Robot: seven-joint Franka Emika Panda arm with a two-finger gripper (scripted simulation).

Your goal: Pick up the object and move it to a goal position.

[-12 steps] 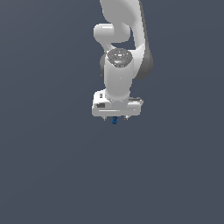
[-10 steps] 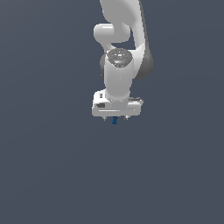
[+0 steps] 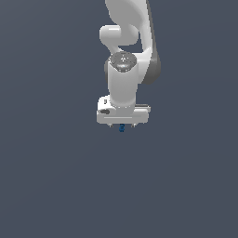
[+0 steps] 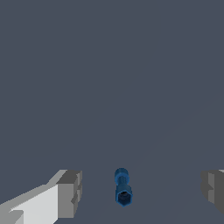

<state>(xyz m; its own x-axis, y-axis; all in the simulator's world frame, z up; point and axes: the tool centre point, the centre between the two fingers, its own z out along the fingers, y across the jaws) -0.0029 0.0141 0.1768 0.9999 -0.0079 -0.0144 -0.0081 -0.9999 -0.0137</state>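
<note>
The object [image 4: 123, 187] is a small dark-blue piece, slim and longer than wide, with a hexagonal hollow at one end. In the wrist view it lies between my two grey fingertips [image 4: 70, 192], apart from both. My gripper [image 4: 142, 190] is open, its jaws spread wide to either side of the piece. In the exterior view the white arm hangs straight down, and only a blue speck of the object [image 3: 122, 128] peeks out just under the gripper [image 3: 122, 127], whose fingers are mostly hidden by the hand.
A plain dark grey-blue surface [image 3: 56, 176] fills both views. Nothing else shows on it.
</note>
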